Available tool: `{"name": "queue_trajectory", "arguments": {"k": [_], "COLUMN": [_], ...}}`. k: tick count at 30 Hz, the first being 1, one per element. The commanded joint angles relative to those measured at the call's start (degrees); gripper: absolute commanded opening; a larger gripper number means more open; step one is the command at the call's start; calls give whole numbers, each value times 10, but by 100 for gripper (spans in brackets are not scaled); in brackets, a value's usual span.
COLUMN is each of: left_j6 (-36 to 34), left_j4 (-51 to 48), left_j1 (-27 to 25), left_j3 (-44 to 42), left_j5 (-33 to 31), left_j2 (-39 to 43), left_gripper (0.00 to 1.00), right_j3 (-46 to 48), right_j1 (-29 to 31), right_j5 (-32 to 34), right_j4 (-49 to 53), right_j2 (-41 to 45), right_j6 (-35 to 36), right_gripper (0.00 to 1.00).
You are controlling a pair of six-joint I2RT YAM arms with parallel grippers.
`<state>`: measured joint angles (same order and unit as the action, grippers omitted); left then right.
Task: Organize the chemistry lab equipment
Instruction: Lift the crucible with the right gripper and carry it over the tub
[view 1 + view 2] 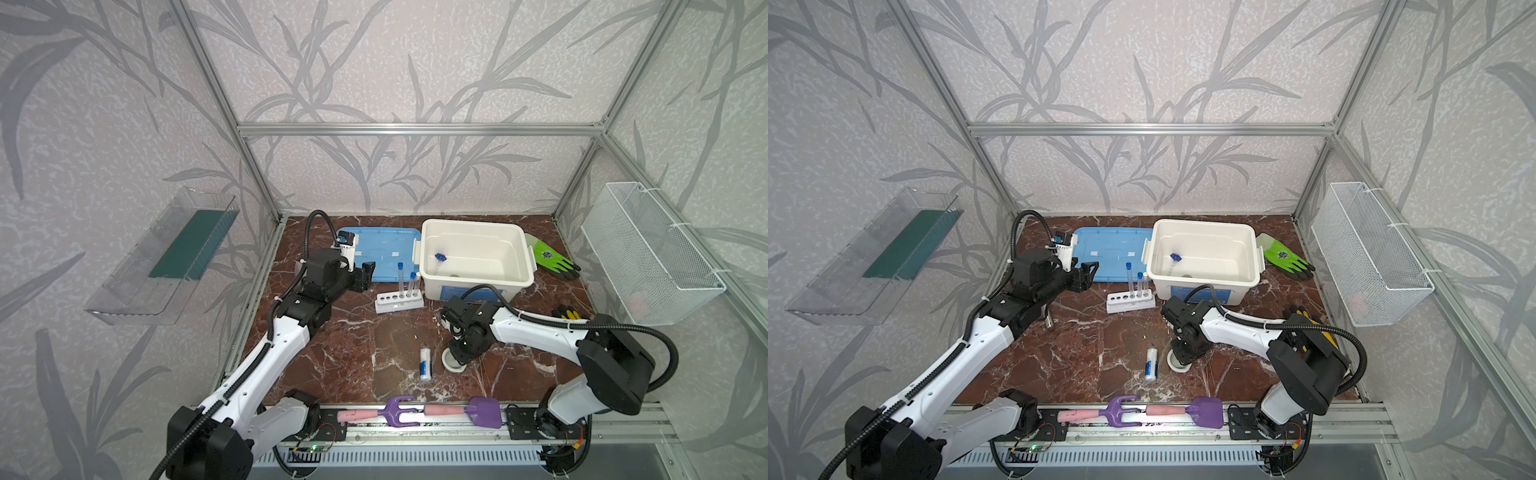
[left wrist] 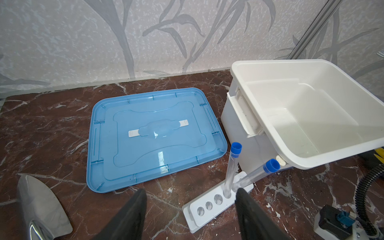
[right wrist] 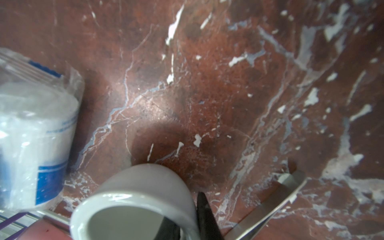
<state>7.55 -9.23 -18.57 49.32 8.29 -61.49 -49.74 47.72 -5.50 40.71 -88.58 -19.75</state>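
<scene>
Cup (image 3: 135, 187) first: it stands upright on the marble table (image 1: 374, 345) near the front edge, mouth up. Its axis is therefore vertical, and it has no long side to line up with. The right gripper (image 1: 458, 360) is set on it from above. The right wrist view shows one dark finger inside the mouth and the other finger (image 3: 204, 207) outside, with the wall pinched between them. Just beside the cup, towards the left arm, lies the bottle (image 1: 425, 364), apart from it, its long axis running roughly front to back. Well behind stand the rack (image 1: 399, 302) with three tubes (image 1: 401, 278), and the white bin (image 1: 478, 249). The left gripper (image 2: 190, 192) hangs by the rack, fingers spread and empty, so the right arm is far nearer the cup. A straight lift looks safest, clear of the bottle.
</scene>
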Motion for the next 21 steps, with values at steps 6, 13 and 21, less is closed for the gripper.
{"name": "queue_trajectory", "arguments": {"k": [6,13,21], "left_j6": [-5,-11,-14], "left_j4": [-4,-13,-17], "left_j1": [5,5,5], "left_j3": [14,22,28], "left_j5": [9,33,37], "left_j2": [-4,-11,-10], "left_gripper": [68,68,68], "right_j3": [-90,-199,-323], "right_j1": [3,-10,-39], "right_j5": [8,50,69], "right_j4": [101,199,277], "right_j2": [23,33,37], "right_j6": [15,32,42], "right_gripper": [9,11,11]}}
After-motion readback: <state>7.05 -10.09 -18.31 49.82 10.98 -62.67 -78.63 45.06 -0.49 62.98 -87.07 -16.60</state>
